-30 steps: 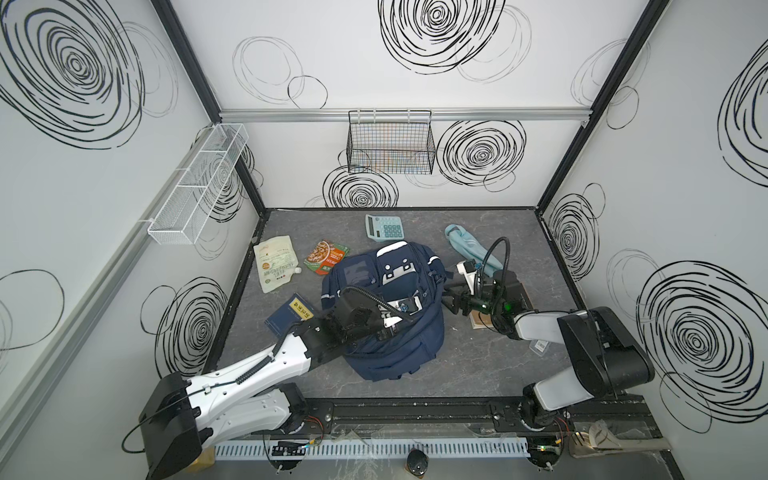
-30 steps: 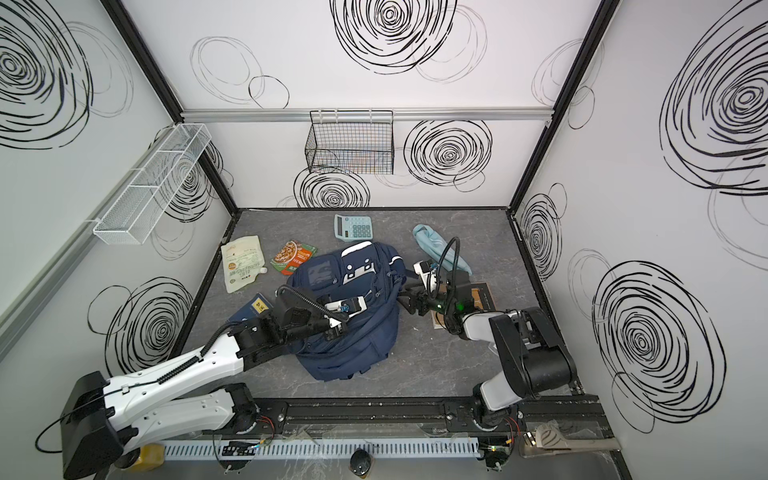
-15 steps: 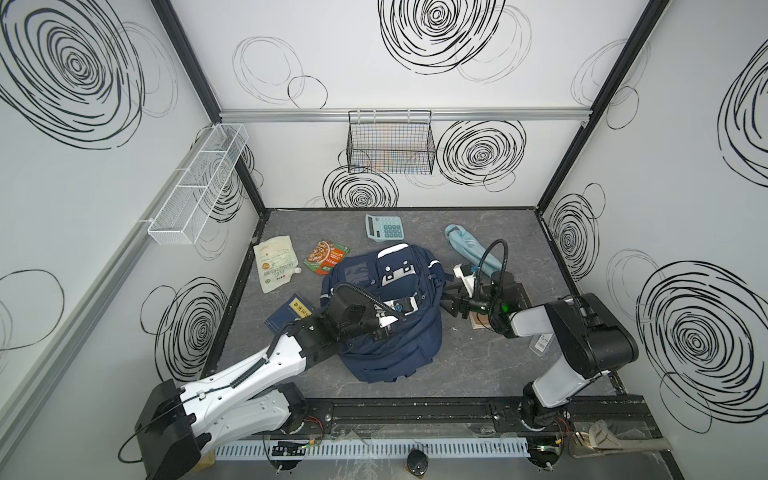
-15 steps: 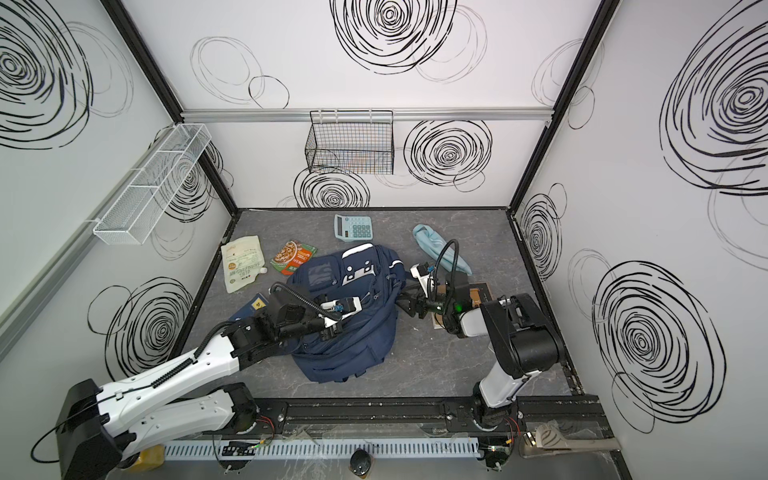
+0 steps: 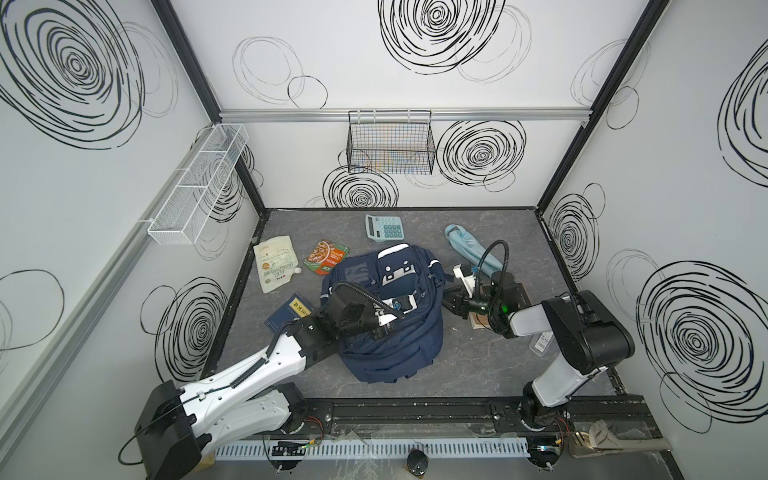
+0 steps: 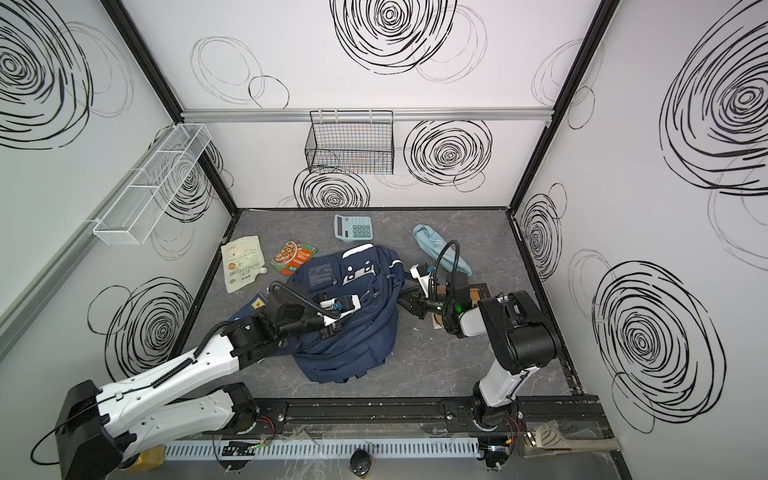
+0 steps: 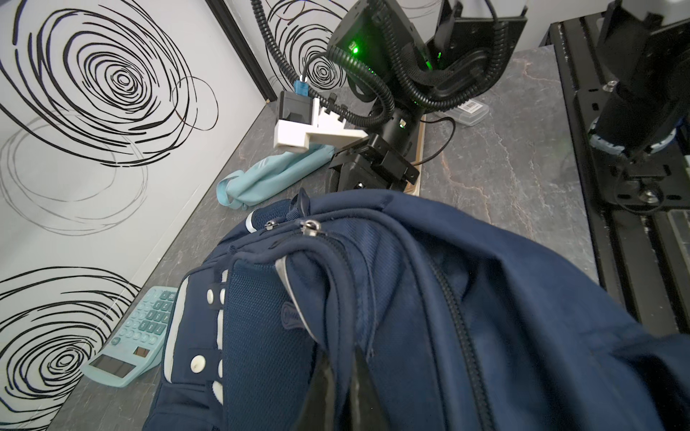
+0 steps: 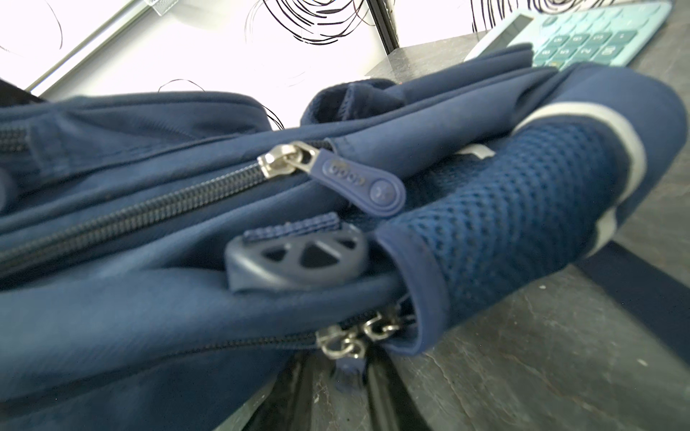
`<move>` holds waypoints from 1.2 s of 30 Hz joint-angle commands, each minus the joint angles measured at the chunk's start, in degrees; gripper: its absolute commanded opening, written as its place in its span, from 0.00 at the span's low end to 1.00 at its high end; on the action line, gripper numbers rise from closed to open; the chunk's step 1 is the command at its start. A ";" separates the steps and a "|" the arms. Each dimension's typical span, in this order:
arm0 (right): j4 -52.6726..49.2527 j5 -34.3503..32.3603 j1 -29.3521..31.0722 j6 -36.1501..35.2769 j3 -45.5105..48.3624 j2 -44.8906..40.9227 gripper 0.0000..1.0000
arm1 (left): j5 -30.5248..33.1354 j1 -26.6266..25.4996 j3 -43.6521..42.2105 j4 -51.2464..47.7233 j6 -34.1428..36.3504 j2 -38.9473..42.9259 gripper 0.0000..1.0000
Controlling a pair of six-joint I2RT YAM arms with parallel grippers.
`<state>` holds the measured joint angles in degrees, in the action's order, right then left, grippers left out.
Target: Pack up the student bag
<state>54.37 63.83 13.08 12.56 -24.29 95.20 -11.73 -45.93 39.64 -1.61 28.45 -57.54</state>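
While I watch from both top views, the student bag (image 5: 390,349) lies slumped in the middle of the grey table (image 5: 478,374). Its white face patch is turned up and toward the back wall, and the bag sits between my two arms.

My left gripper (image 5: 383,329) rests on top of the bag's near-left side. From its wrist camera I see the jaws pressed together on a raised fold of navy fabric beside a zip line. The fingers (image 7: 367,390) are tight against the cloth on both sides.

My right gripper (image 5: 448,300) is low at the bag's right edge. From the right wrist camera, a small navy zip pull (image 8: 349,373) hangs from a pair of metal sliders, right between the jaws. They stand narrow, with only a sliver of space on either side of the tab, and I cannot tell whether the pads actually pinch it. Beside it, another zip with closed teeth ends at a slider carrying a round-ended rubber tab (image 8: 360,186).

Behind the bag a teal calculator (image 5: 384,227) lies near the back wall. A light blue folded umbrella (image 5: 467,247) lies to the right of it, just behind the right arm. Left of the bag I see a white spouted pouch (image 5: 276,264), an orange snack packet (image 5: 326,257) right at the bag's corner, and a dark blue booklet (image 5: 286,318) beside my left arm.
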 commanded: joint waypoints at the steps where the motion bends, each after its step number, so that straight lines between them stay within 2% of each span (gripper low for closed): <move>1: 2.30 -1.08 0.34 1.01 1.38 -3.07 0.21 | -0.68 0.26 1.18 13.14 0.12 1.81 0.00; 7: 5.76 -3.37 0.27 4.24 4.60 -3.07 0.13 | 0.20 0.33 0.79 13.88 0.19 2.93 0.00; 13: 7.96 -0.62 0.33 7.19 2.93 0.64 0.09 | 0.18 0.32 0.53 14.35 -0.04 3.11 0.00; 21: 11.18 -0.46 1.21 7.18 2.41 0.84 0.28 | -1.79 0.12 0.53 14.37 -0.37 2.61 0.00; 27: 11.12 -0.96 1.41 6.19 1.37 0.85 0.31 | -2.27 0.11 0.44 14.37 -0.17 2.52 0.00; 32: 13.59 -0.04 1.40 5.60 0.14 2.86 0.39 | -2.60 0.13 0.35 14.52 -0.30 2.32 0.00; 36: 15.22 0.02 1.24 5.58 -0.45 4.41 0.40 | -2.86 0.14 0.35 14.50 -0.32 2.25 0.00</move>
<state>64.49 62.52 13.87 19.05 -23.33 98.45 -11.38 -45.87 38.98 0.19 27.81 -56.80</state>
